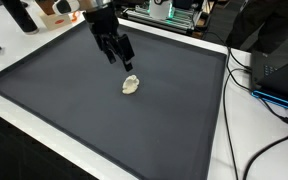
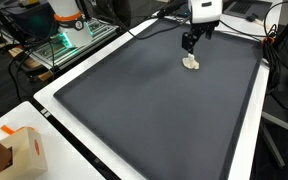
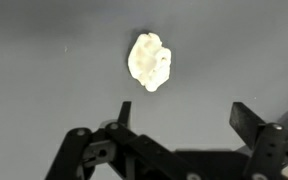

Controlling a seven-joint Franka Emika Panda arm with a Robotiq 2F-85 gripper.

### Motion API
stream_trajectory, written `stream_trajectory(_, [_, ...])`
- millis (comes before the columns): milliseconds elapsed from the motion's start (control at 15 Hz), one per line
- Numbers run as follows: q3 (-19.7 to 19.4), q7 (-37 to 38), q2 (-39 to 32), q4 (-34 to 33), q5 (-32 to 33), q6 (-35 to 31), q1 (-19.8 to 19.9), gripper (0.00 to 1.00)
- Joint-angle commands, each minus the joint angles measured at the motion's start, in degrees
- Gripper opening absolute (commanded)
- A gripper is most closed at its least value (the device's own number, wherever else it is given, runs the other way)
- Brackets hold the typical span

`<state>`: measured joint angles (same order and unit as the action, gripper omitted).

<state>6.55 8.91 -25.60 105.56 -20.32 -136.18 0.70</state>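
Wad (image 3: 150, 61) (white, crumpled), long axis vertical in wrist view, fingers (image 3: 124, 113) apart

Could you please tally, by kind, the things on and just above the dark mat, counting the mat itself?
white crumpled lump: 1, lying on the mat
claw: 1, open, above the lump and holding nothing
dark mat: 1
Total: 3

dark mat (image 1: 94, 115), white table edge (image 2: 52, 100), cardboard box (image 2: 22, 152)
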Motion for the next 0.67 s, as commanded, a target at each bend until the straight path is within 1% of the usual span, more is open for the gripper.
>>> stream_trajectory(0, [4.1,-14.7,2.2,5.8,-13.9,-2.0,6.9,1.00])
stream_trajectory(133, [4.5,-21.1,1.7,6.7,-20.6,-0.6,9.1,1.00])
stream_trajectory(267, [4.0,-26.5,1.0,7.5,-27.0,0.5,10.3,1.00])
stream_trajectory(400, [3.1,-30.2,0.3,8.4,-31.9,1.7,10.6,1.00])
stream_trajectory(600, [1.5,-33.2,-0.9,9.3,-36.8,3.5,10.4,1.00])
